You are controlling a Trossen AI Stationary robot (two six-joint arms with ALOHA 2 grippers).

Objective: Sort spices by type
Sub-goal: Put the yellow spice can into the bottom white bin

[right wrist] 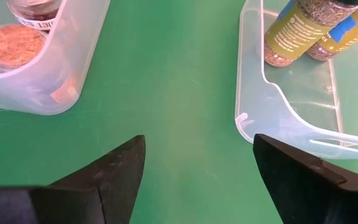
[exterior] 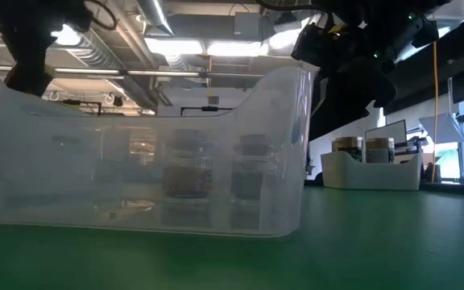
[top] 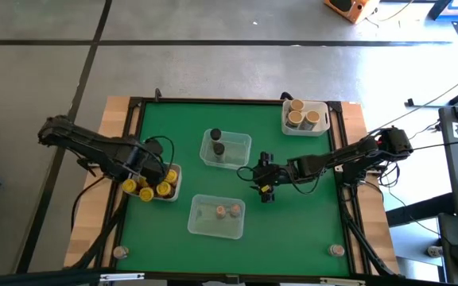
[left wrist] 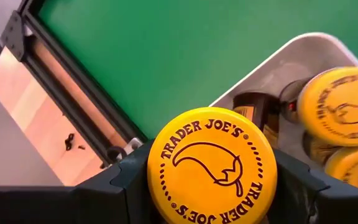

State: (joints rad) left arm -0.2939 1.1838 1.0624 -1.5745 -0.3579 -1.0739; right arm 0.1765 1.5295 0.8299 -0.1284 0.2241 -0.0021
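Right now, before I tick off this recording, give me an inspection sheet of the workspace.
Surface: green mat in a black frame on a wooden table.
Job's things: yellow-lidded jars in the left tray; tan-lidded jars in the far right tray; dark-lidded jars in the centre tub; pinkish-lidded jars in the near tub.
Clutter: two small round jars on the mat, one near each near corner.
Grippers: left gripper shut on a yellow-lidded jar by the left tray; right gripper open, empty, low between the two tubs.
Cables: black cables along both arms.
Surroundings: concrete floor, an orange object beyond the table.
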